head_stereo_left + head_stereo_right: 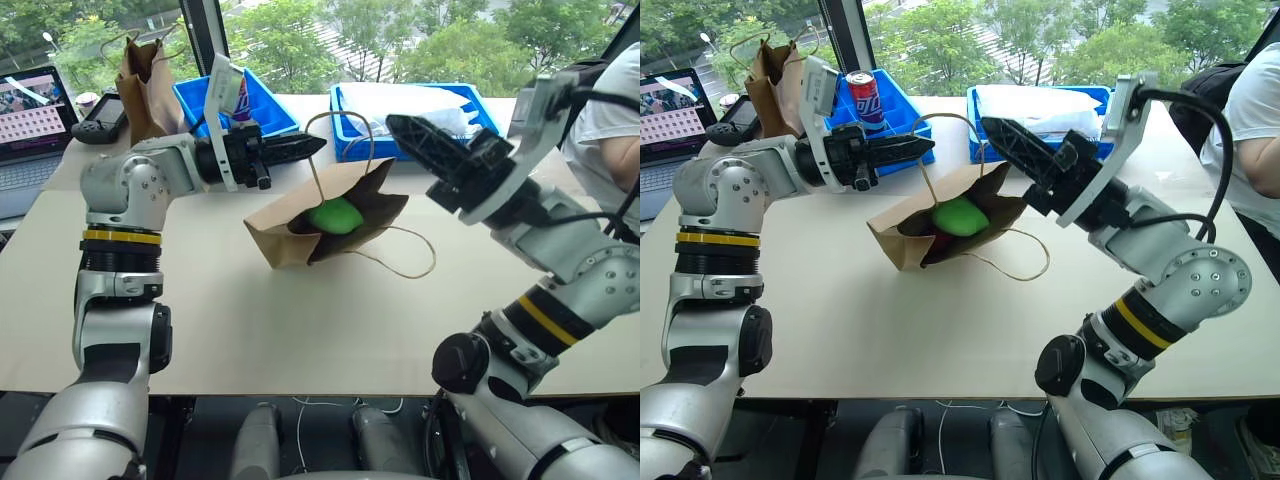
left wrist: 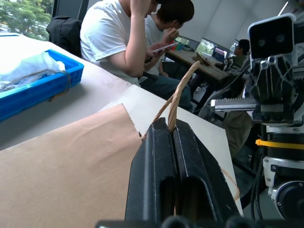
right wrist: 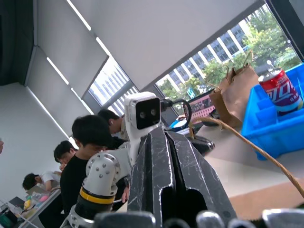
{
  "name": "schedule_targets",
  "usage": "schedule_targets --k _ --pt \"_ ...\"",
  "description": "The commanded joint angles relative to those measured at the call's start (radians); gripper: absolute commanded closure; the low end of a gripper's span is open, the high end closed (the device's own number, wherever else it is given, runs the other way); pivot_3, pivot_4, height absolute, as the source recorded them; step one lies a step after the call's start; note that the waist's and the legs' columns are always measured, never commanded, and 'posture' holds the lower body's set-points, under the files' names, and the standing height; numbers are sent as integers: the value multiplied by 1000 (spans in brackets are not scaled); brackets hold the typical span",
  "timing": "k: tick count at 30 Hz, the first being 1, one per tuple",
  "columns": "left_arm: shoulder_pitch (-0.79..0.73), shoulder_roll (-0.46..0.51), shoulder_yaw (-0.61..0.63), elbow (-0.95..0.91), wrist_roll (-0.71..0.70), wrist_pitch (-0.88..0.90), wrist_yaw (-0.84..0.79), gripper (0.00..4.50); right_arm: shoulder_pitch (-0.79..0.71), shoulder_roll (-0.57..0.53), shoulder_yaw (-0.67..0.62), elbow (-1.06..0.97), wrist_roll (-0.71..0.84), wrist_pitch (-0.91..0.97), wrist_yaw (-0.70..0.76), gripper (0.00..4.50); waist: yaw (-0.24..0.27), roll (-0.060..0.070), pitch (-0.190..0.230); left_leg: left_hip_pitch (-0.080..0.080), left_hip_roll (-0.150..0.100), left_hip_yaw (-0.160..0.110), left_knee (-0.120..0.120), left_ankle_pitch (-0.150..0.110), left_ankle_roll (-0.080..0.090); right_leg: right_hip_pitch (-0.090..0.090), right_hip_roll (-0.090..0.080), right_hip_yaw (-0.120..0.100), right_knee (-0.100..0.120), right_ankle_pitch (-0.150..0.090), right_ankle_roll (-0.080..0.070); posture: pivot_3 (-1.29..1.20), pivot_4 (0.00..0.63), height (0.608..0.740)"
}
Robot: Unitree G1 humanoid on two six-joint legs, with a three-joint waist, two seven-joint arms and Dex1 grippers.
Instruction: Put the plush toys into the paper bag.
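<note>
The paper bag (image 1: 330,215) lies on its side with the green plush toy (image 1: 335,215) in its mouth. The left gripper (image 1: 318,143), clamped on the bag's upper handle (image 1: 330,120), holds it up; the right gripper (image 1: 392,124), fingers together and empty, hovers above the bag.

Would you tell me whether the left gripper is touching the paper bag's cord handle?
Touching: in the left wrist view the left gripper is shut on the paper bag's cord handle, which rises from between its fingertips.
</note>
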Motion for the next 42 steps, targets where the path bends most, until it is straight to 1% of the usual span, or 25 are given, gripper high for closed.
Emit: schedule_targets --k 1,2,3,4,5,6,8,11,13,15,17,21,27,30,33,37,40,41,42 --pt "-14 5 28 -38 -12 -13 -3 4500 53 -128 8 27 -34 -94 -17 4424 2 0 0 -1 0 0 0 0 0 0 -1 0 0 0 0 0 150 685" --pt "-10 1 29 -43 -16 -10 -1 4500 89 -176 18 34 -37 -94 3 4424 2 0 0 -1 -1 0 0 0 0 0 -2 -1 -1 0 0 0 150 685" --pt "-8 -2 29 -47 -18 -7 0 4500 120 -214 27 40 -36 -94 16 3901 4 0 0 -1 -2 0 0 0 0 0 -2 -1 -1 0 0 0 150 685" --pt "-5 -7 29 -53 -21 -4 1 4500 159 -257 31 43 -37 -91 28 3749 5 0 0 -2 -3 0 0 0 0 0 -3 -1 -1 0 1 0 150 685" --pt "-2 -11 30 -58 -25 0 3 4500 192 -290 24 50 -25 -84 32 3323 5 0 0 -2 -3 0 0 0 0 0 -4 -1 -1 -1 1 0 150 685" --pt "-1 -14 31 -61 -27 4 5 4500 221 -316 14 57 -10 -82 33 3095 3 0 0 -2 -4 0 0 0 0 0 -4 -1 -1 -1 1 0 150 685" --pt "0 -20 32 -63 -28 6 6 4500 275 -347 -13 74 27 -73 19 2364 1 0 0 -2 -4 0 0 0 0 -1 -4 0 -1 -1 1 0 150 685" --pt "3 -26 33 -63 -27 7 6 4500 357 -353 -25 70 91 -61 -11 1322 -7 0 0 -2 -4 0 0 0 1 -1 -4 0 0 -1 1 0 150 685" --pt "3 -30 33 -63 -26 9 5 4500 422 -310 -37 70 190 -76 -79 618 -9 0 0 -1 -4 -1 -1 1 1 0 -4 0 0 -1 1 0 150 685" --pt "3 -34 32 -63 -27 11 4 4500 473 -279 -23 68 303 -119 -153 36 -10 0 0 -2 -5 -2 -1 1 2 0 -4 0 0 -1 1 0 150 685" --pt "3 -36 33 -65 -29 15 4 4500 534 -256 19 48 415 -174 -230 36 -9 0 0 -2 -5 -2 -1 1 2 0 -4 0 0 -1 1 0 150 685" --pt "3 -39 32 -67 -30 18 3 4500 638 -241 123 8 553 -286 -350 36 -8 0 0 -2 -6 -2 -1 1 2 0 -5 -1 0 -1 2 0 150 685" --pt "7 -41 31 -72 -36 22 6 4500 695 -255 263 -34 713 -469 -453 36 -9 0 0 -2 -6 -3 0 1 3 1 -5 -1 0 -1 2 0 150 685" --pt "8 -40 32 -75 -38 23 7 4500 697 -271 300 -62 803 -553 -457 758 -8 0 0 -2 -6 -3 0 1 3 1 -5 -1 0 -1 2 0 150 685" --pt "9 -39 32 -76 -38 22 7 4500 698 -274 321 -87 812 -601 -413 1859 -8 0 0 -2 -6 -3 0 1 3 1 -5 -1 0 -1 2 0 150 685" --pt "8 -41 32 -76 -38 19 8 4500 685 -268 357 -110 812 -637 -346 3147 -8 0 0 -2 -6 -4 0 2 3 1 -5 -1 0 -1 2 0 150 685" --pt "5 -42 31 -72 -34 12 9 4500 607 -275 391 -85 812 -676 -341 4203 -9 0 0 -2 -6 -4 0 2 3 1 -5 -1 0 -1 2 0 150 685" --pt "5 -42 31 -70 -33 10 10 4500 584 -278 400 -77 812 -688 -341 4459 -10 0 0 -2 -6 -4 0 2 3 1 -5 -1 0 -1 2 0 150 685" --pt "2 -42 31 -67 -30 6 10 4500 552 -282 412 -65 812 -700 -348 4459 -10 0 0 -2 -6 -4 0 2 3 1 -5 -1 0 -1 2 0 150 685"
